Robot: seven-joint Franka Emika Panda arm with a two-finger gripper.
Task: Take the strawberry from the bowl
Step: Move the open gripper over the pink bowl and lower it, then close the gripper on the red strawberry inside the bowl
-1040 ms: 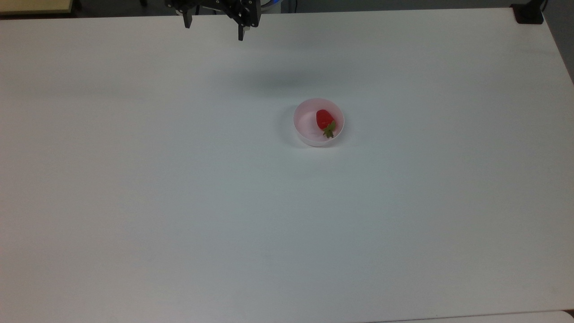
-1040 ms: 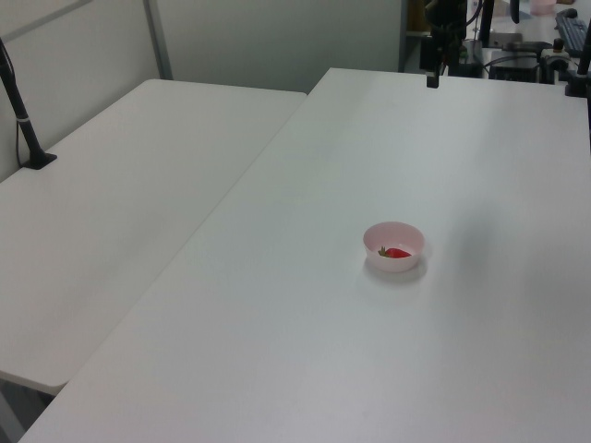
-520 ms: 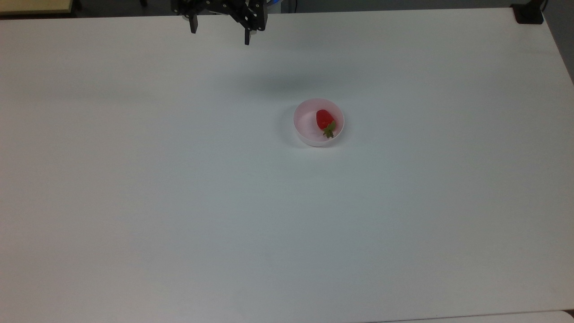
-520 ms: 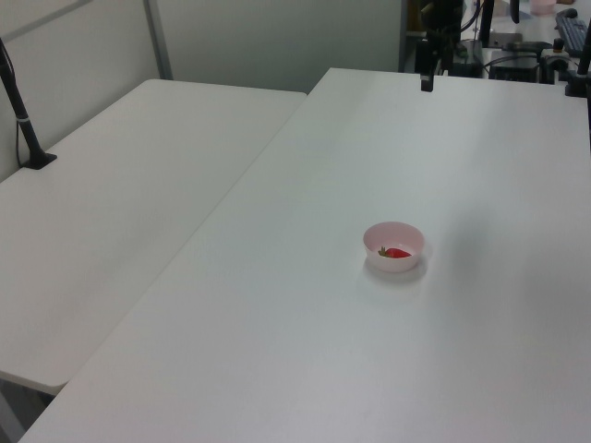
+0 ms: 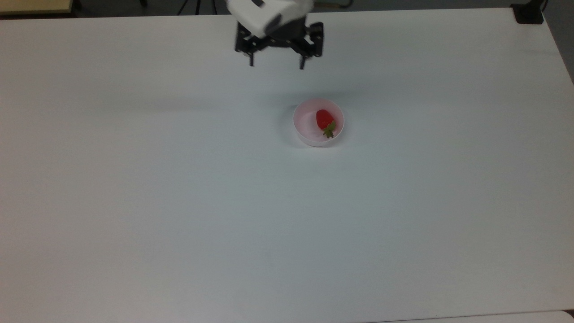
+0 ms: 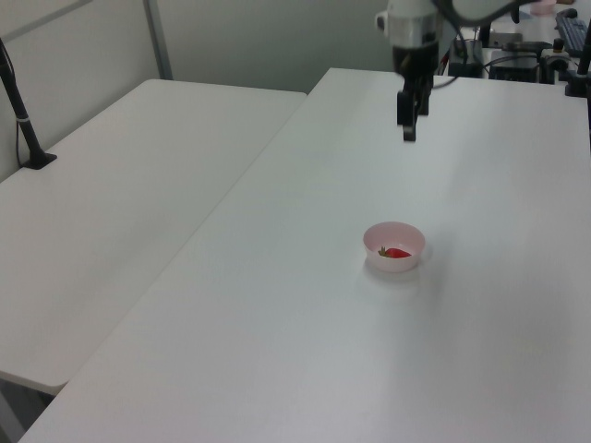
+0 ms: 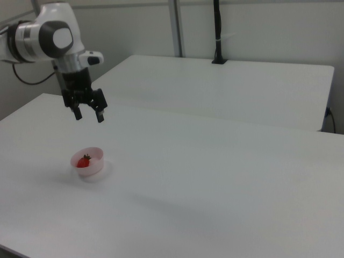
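You are in the approach: the gripper (image 5: 276,64) hangs above the table (image 5: 134,202), fingers spread and empty, up and to the top view's left of the bowl (image 5: 305,133), where the strawberry (image 5: 324,119) lies. Next, centre over the fruit and descend. Since a second ago, the gripper has advanced from the table's far edge toward the bowl.

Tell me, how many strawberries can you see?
1. The strawberry lies inside the pink bowl on the white table, nothing hiding under it that I can tell.
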